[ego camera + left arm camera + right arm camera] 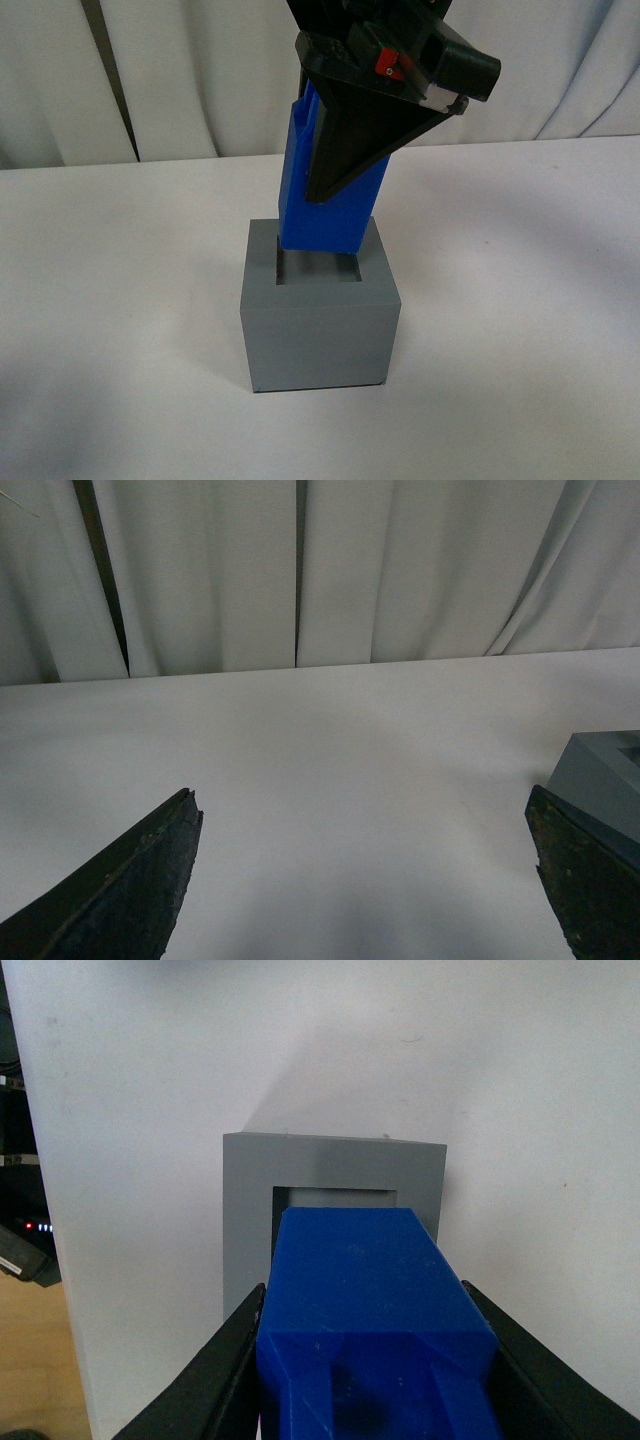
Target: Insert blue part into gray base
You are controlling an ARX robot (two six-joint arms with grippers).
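My right gripper (322, 190) is shut on the blue part (335, 225) and holds it nearly upright, leaning slightly, over the gray base (320, 330). The part's lower end sits at the rim of the base's square recess (318, 268), toward its back edge; I cannot tell whether it has entered. In the right wrist view the blue part (365, 1280) fills the space between the black fingers (225, 1360) and covers most of the opening in the gray base (245, 1210). My left gripper (362, 795) is open and holds nothing, with a corner of the gray base (605, 775) beside one finger.
The base stands on a white table (520, 300) with a pale curtain (200, 80) hanging behind it. In the right wrist view the table's edge (55, 1260) shows, with dark equipment (25, 1245) and a wooden floor beyond it.
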